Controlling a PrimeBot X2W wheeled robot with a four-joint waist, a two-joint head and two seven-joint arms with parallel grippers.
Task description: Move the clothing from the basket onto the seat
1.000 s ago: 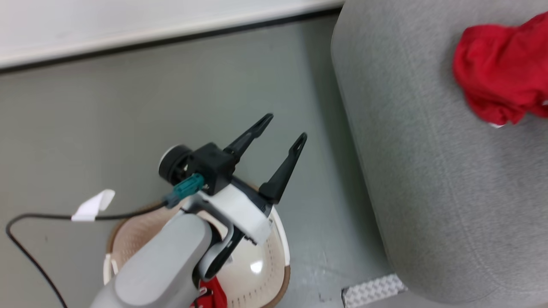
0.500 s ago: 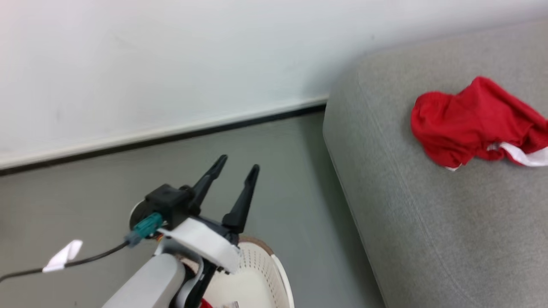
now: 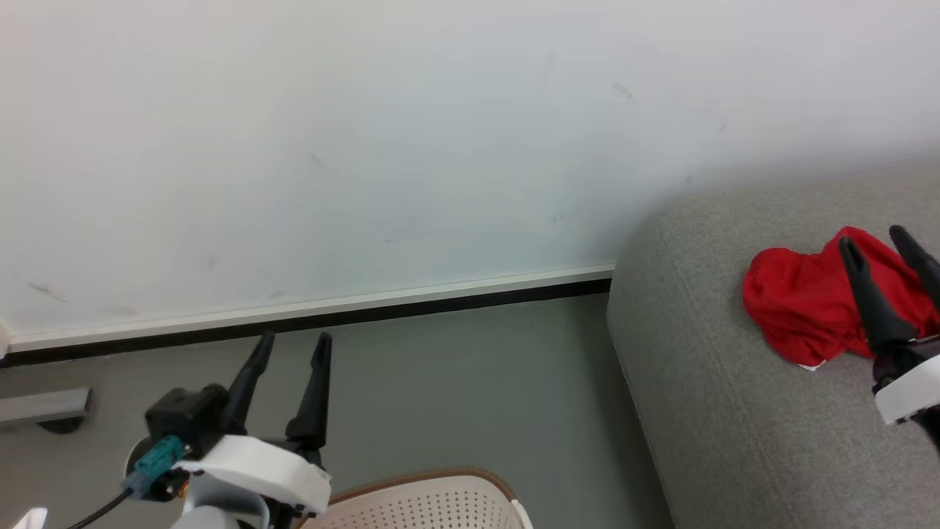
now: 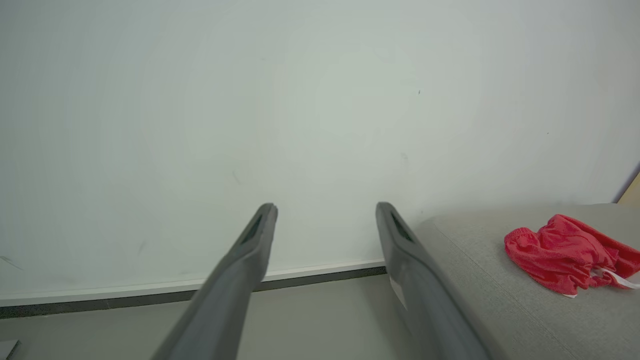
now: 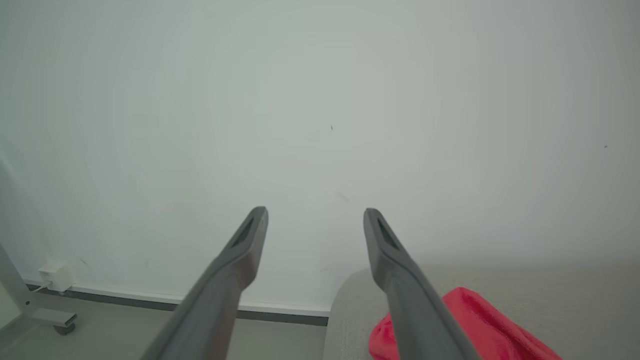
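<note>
— Where does the clothing point(image 3: 804, 316) lie?
— On the seat point(image 3: 734, 441), as a crumpled red heap near its rounded corner, close to the wall point(image 3: 367, 147). In the left wrist view a strip of white trim point(image 4: 612, 279) shows at the heap's lower edge.
— And the basket point(image 3: 426, 507)?
— A piece of its perforated cream side and brown rim shows at the bottom edge of the head view. It stands on the grey floor point(image 3: 455, 382), apart from the seat, with bare floor between them. What it holds I cannot tell.
— How is the left gripper point(image 3: 294, 338)?
— Its two dark fingers are spread apart with nothing between them. It hangs just beside the basket's rim, pointing toward the skirting board point(image 3: 367, 308). A black cable point(image 3: 99, 510) with a teal plug point(image 3: 156, 457) hangs by its wrist.
— And the right gripper point(image 3: 871, 236)?
— Fingers apart too, and empty. In the head view it rises at the right edge, over the seat, and its fingers cross in front of the red heap. In its own wrist view the fingers aim at the wall, with the clothing low beside one finger. Whether a finger touches the fabric I cannot tell
</note>
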